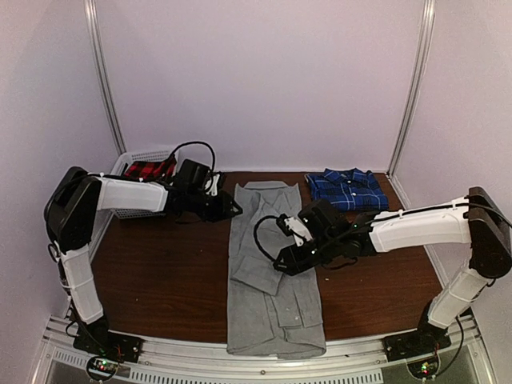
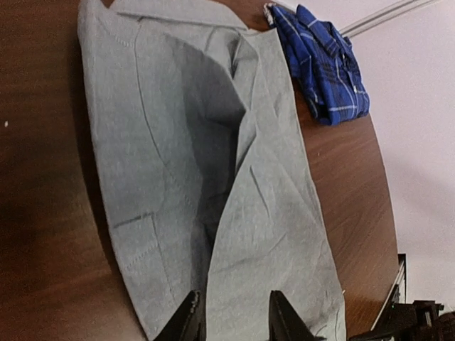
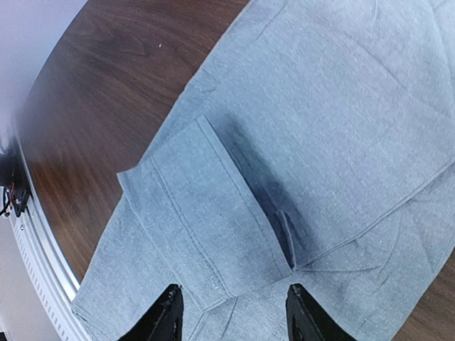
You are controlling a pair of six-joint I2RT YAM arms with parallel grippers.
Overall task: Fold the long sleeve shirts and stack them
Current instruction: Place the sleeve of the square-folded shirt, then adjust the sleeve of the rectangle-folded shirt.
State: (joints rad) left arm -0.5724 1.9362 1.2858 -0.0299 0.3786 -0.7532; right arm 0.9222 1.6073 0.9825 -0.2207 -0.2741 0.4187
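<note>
The light grey shirt (image 1: 268,272) lies lengthwise down the middle of the table, sides and sleeves folded in, collar at the far end. It fills the left wrist view (image 2: 213,177) and the right wrist view (image 3: 306,142), where a folded sleeve cuff (image 3: 206,220) lies on top. The blue plaid shirt (image 1: 346,189) sits folded at the back right, also in the left wrist view (image 2: 323,64). My left gripper (image 1: 232,210) is open and empty above the shirt's far left edge (image 2: 231,320). My right gripper (image 1: 282,264) is open and empty above the shirt's middle (image 3: 231,316).
A white basket (image 1: 136,172) holding a red and black plaid garment (image 1: 148,169) stands at the back left. The table's metal front rail (image 1: 256,352) runs along the near edge. Bare dark wood (image 1: 160,272) lies on both sides of the grey shirt.
</note>
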